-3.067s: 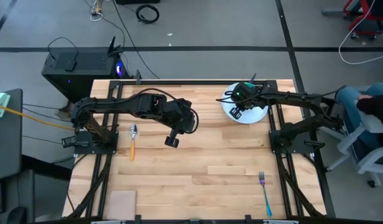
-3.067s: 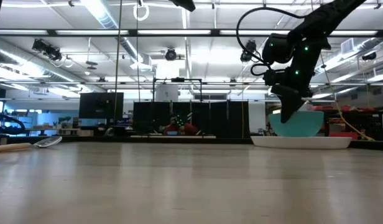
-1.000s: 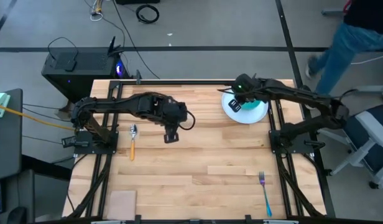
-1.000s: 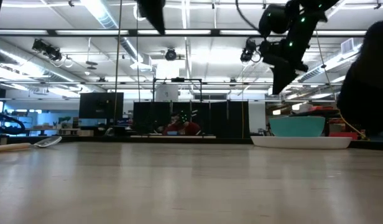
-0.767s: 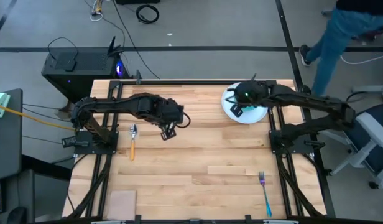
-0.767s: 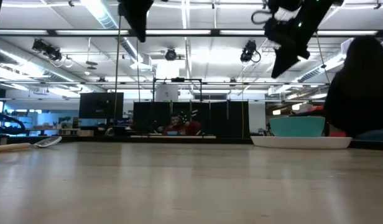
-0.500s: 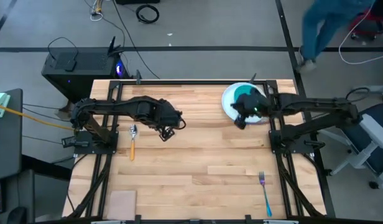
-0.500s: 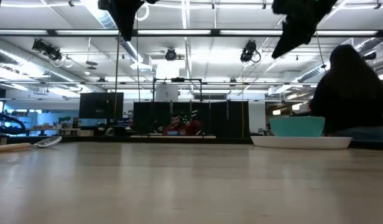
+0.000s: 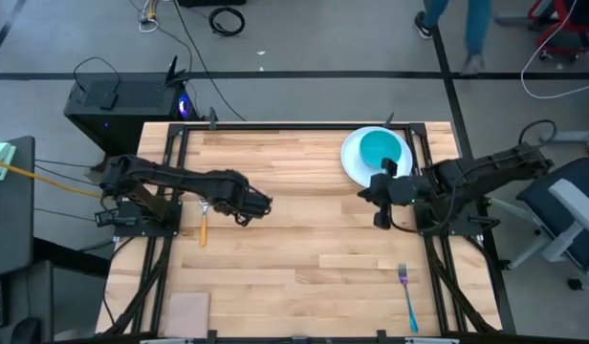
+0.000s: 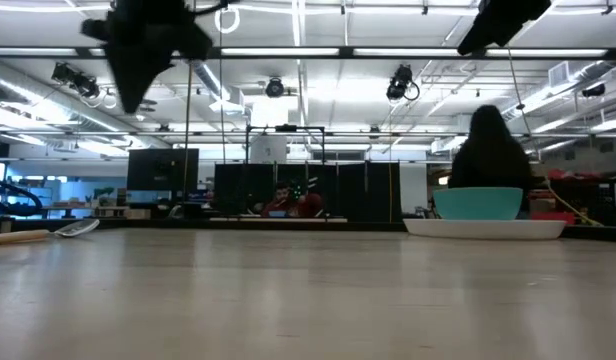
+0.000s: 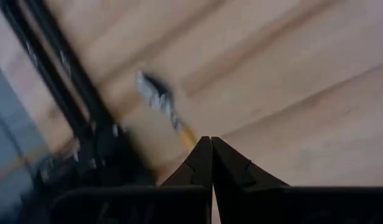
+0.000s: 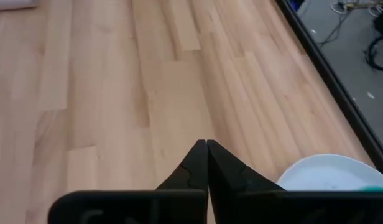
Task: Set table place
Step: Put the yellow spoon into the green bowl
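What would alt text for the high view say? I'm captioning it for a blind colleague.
From above: a teal bowl sits on a white plate at the table's far right. Both grippers, left and right, hover empty; the spoon and fork lie apart.

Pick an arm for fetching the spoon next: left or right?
Left, likely. Its end effector hangs shut just beside the spoon at the table's left edge, and the left wrist view looks at it. The right end effector sits shut near the plate, across the table.
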Robot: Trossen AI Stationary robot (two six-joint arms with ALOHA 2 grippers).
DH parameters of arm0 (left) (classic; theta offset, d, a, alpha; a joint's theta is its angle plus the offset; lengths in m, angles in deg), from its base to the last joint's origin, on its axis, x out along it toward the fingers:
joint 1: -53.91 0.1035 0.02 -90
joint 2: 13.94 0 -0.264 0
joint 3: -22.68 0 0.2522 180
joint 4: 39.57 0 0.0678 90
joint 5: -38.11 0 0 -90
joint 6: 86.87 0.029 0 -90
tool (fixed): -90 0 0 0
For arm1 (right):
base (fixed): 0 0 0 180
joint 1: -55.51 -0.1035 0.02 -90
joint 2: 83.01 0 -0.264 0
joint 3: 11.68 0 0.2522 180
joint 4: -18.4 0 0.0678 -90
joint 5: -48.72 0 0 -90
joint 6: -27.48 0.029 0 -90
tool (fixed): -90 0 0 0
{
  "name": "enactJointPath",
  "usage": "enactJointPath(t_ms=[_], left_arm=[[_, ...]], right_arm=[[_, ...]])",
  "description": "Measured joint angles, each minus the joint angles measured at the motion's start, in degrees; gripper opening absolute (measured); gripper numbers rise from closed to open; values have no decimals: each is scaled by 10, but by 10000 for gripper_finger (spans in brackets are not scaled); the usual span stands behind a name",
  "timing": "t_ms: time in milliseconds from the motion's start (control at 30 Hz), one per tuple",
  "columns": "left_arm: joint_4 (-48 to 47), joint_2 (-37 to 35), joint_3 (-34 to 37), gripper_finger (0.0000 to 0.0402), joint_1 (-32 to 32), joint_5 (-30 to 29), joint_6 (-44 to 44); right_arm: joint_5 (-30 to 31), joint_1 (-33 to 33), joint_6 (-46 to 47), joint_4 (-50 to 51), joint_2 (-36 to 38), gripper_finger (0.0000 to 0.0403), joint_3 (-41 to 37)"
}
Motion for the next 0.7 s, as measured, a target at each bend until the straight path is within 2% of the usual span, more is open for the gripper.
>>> enactJointPath(t_ms=[467,700], left_arm=[[87,-2,144,6,-73,138,-115],[221,-79,242,6,-108,174,-179]], right_arm=[[2,-7,3,-1,0,4,0],[13,-7,-10,-1,0,7,0]])
